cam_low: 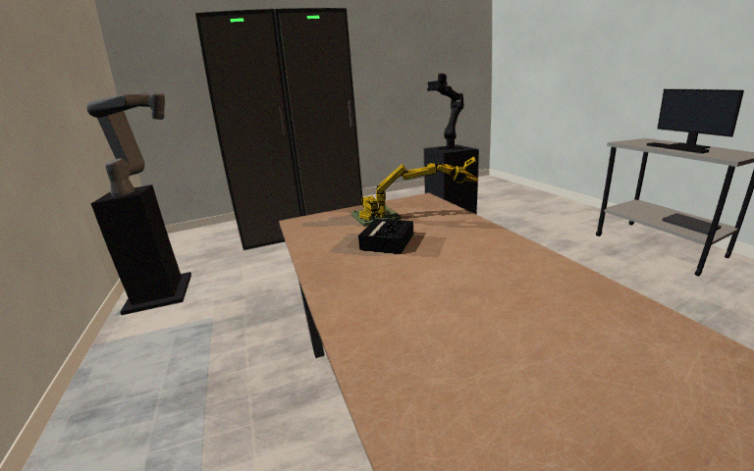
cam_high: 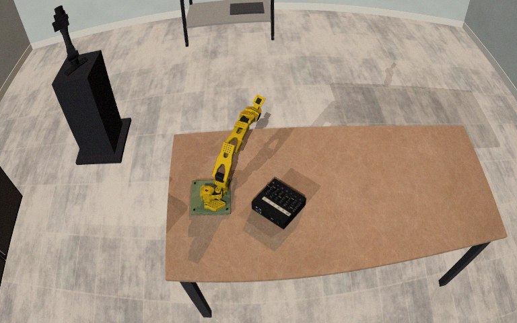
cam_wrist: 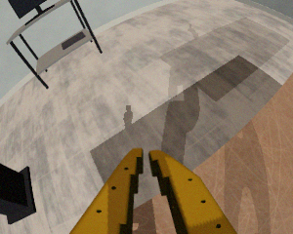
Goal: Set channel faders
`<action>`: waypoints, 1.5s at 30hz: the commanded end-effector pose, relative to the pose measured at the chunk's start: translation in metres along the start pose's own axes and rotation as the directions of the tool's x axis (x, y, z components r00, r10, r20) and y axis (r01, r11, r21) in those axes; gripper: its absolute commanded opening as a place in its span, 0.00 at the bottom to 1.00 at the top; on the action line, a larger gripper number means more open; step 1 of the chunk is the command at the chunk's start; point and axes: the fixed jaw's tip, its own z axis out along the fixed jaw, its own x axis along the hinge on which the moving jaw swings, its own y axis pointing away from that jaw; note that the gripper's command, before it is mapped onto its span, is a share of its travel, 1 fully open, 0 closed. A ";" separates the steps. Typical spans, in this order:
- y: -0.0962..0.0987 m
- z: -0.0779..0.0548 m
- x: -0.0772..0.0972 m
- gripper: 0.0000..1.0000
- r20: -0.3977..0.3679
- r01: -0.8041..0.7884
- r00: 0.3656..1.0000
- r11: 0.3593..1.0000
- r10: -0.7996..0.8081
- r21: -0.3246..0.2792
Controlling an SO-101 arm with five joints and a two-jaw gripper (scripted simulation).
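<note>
Lighting desk (cam_high: 279,202) on table (cam_high: 393,192), near left edge, beside my arm base. End effector (cam_wrist: 146,156) closed, empty, past far edge. Risk: my descent onto faders with jaws together nudges master fader, shifting its level.

No text, number or brand can be read in any of the three views. The pale strip of tape (cam_high: 277,205) on the black box-shaped lighting desk (cam_high: 271,216) shows only as a plain light band in the top view, its markings too small to make out. In the exterior view, the two small green lights (cam_low: 236,20) on the tall dark double-door cabinet (cam_low: 279,116) are plain bars without characters. The black flat monitor (cam_low: 699,110) on the grey metal-legged shelf stand (cam_low: 720,155) has a dark screen.
</note>
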 end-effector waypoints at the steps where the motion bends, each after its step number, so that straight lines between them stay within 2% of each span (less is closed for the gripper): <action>1: -0.006 -0.005 -0.006 0.00 0.003 0.026 1.000 1.000 -0.026 0.016; 8: -0.018 -0.007 -0.007 0.00 -0.012 0.100 0.995 0.994 -0.100 0.045; 17: -0.043 -0.014 -0.009 0.00 -0.057 0.250 0.968 0.963 -0.245 0.096; 19: -0.043 -0.014 -0.009 0.00 -0.057 0.250 0.968 0.963 -0.245 0.096; 25: -0.063 -0.021 -0.010 0.00 -0.107 0.372 0.927 0.920 -0.360 0.127; 34: -0.098 -0.037 -0.010 0.00 -0.216 0.572 0.815 0.807 -0.538 0.148; 36: -0.098 -0.037 -0.010 0.00 -0.216 0.572 0.815 0.807 -0.538 0.148; 45: -0.137 -0.060 -0.008 0.00 -0.352 0.765 0.627 0.635 -0.695 0.109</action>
